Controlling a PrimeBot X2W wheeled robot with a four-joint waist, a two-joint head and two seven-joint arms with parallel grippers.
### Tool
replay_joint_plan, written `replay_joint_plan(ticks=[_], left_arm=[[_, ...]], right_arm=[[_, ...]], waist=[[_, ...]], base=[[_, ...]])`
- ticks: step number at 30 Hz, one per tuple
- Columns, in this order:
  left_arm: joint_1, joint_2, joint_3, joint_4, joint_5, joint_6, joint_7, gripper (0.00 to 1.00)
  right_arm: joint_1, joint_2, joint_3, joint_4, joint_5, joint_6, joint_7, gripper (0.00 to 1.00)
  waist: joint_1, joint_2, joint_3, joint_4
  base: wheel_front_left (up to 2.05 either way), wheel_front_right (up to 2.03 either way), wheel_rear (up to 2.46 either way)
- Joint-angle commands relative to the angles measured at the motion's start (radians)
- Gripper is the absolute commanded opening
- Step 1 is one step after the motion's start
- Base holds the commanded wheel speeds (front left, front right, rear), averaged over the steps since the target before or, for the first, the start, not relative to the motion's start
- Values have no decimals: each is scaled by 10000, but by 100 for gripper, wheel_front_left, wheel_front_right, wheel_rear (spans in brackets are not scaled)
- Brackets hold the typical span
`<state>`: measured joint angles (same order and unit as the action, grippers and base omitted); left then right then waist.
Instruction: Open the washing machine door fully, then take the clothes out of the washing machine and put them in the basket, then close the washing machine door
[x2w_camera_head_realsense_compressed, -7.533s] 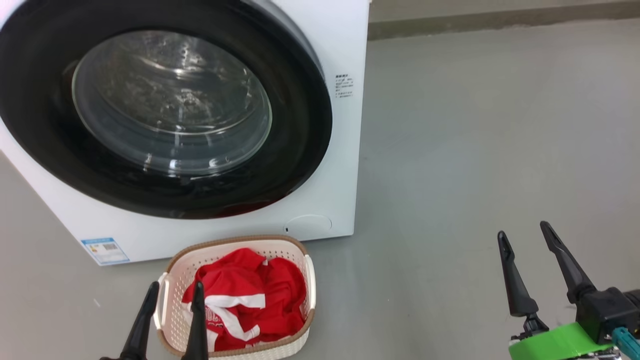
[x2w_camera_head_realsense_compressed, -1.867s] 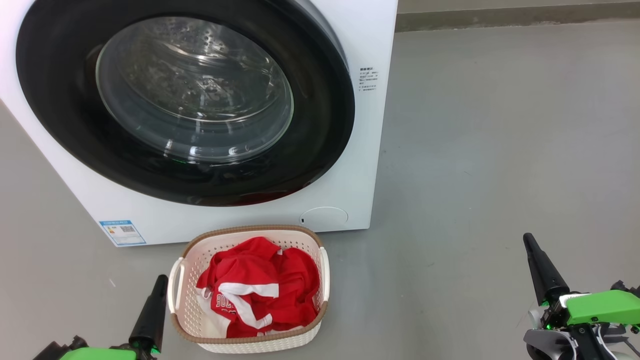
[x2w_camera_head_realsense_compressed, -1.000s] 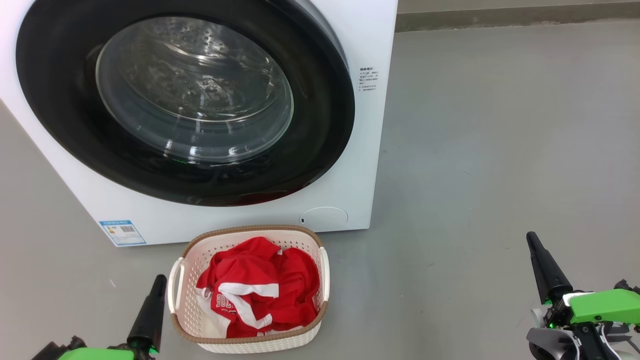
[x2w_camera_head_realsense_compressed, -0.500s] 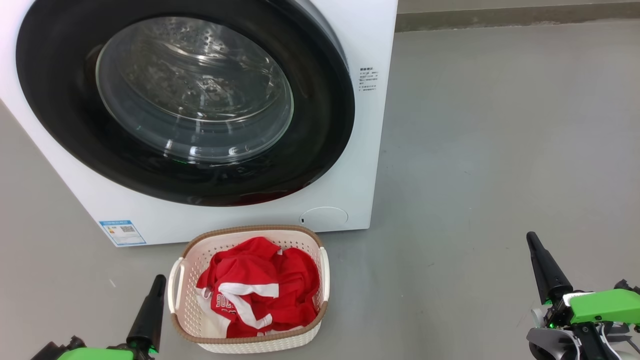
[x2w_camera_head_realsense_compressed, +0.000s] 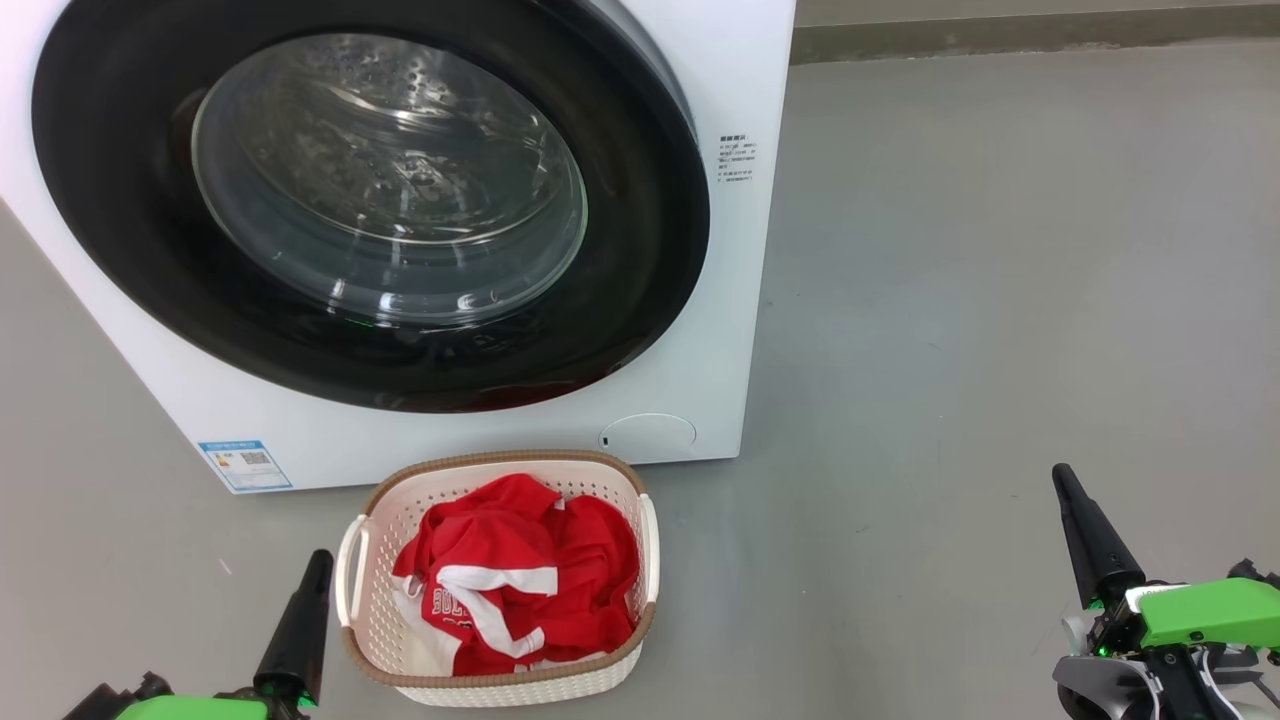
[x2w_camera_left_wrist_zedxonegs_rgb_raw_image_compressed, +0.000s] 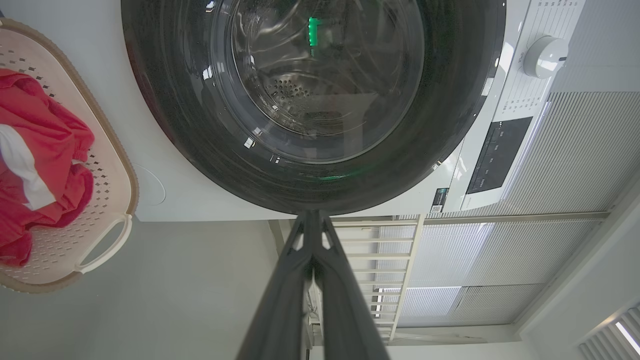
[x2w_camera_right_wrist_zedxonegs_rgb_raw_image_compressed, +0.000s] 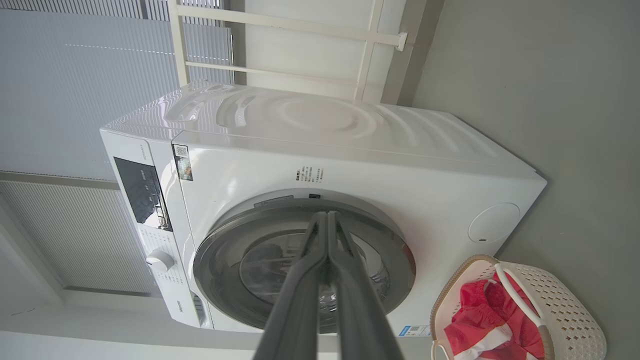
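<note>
Now the washing machine door (x2w_camera_head_realsense_compressed: 390, 190) sits shut against the white washing machine (x2w_camera_head_realsense_compressed: 450, 445). The red clothes (x2w_camera_head_realsense_compressed: 520, 580) lie heaped in the basket (x2w_camera_head_realsense_compressed: 500, 460) on the floor (x2w_camera_head_realsense_compressed: 950, 300) just in front of it. The left claw (x2w_camera_head_realsense_compressed: 318, 568), just left of the basket, and the right claw (x2w_camera_head_realsense_compressed: 1065, 485), well off to the right, each have fingers pressed together, holding nothing.

We see a smooth grey floor (x2w_camera_head_realsense_compressed: 1000, 300) across the right half of the head view, evenly lit. A darker skirting strip (x2w_camera_head_realsense_compressed: 1000, 35) runs along the top edge, below a pale wall (x2w_camera_head_realsense_compressed: 1000, 10). In the left wrist view, ribbed grey blinds (x2w_camera_left_wrist_zedxonegs_rgb_raw_image_compressed: 575, 150) cover the right side and a white railing (x2w_camera_left_wrist_zedxonegs_rgb_raw_image_compressed: 380, 250) crosses the centre. A bright strip shows at the lower right corner.
</note>
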<state>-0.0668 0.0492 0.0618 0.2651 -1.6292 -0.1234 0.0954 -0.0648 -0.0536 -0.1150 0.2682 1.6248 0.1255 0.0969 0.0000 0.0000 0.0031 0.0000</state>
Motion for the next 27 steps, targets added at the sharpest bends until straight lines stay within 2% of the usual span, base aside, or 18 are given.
replay_joint_plan(ticks=[1, 27], left_arm=[[-398, 130, 358, -206, 72, -73, 49, 0], [-402, 94, 410, -204, 115, -73, 90, 0]], right_arm=[[-417, -81, 166, -243, -34, 52, 39, 0], [-421, -46, 116, -240, -75, 52, 79, 0]], waist=[[0, 0, 0, 0], [0, 0, 0, 0]], base=[[0, 0, 0], [0, 0, 0]])
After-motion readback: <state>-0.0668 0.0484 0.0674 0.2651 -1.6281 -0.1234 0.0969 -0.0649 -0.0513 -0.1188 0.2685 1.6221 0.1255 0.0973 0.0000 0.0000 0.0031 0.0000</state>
